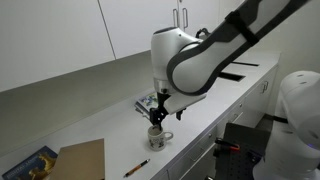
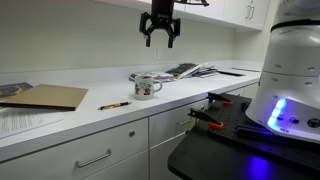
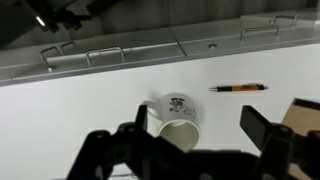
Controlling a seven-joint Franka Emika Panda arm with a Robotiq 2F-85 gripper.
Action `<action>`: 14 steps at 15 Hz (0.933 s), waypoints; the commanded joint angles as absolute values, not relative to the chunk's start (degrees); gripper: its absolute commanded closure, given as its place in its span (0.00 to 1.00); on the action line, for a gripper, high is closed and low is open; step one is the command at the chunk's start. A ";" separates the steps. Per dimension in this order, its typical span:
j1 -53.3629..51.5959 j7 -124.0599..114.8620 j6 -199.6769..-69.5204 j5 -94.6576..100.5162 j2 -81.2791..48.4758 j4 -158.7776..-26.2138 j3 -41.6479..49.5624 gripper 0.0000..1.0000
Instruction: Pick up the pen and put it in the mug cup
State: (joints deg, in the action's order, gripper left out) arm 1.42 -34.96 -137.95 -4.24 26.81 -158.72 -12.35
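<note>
Sitting upright on the white tabletop [image 2: 80, 112], the mug cup [image 2: 146, 87] turns its mouth to the wrist view, and only its own pale inner wall shows in there. The pen [image 2: 114, 105] lies flat on the tabletop near the mug, clear of it, between the mug and a brown board [image 2: 45, 96]. Up above, the pincer [image 2: 160, 42] hangs in the air over the mug, jaws spread wide, fingers [image 3: 140, 120] gripping nothing, touching nothing. Pen and mug both sit well below it.
</note>
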 commanded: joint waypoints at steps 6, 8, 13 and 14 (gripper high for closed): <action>3.37 -67.22 -149.97 -1.94 9.31 -153.72 -17.15 0.00; 2.94 -74.83 -152.51 -0.41 5.78 -152.14 -16.46 0.00; 0.13 -98.68 -157.37 9.08 -3.74 -146.95 -13.20 0.00; -1.25 -103.76 -157.86 11.33 -5.88 -145.57 -11.69 0.00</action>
State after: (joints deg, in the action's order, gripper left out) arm 1.87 -91.34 -156.07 6.14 -0.39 -149.28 -15.24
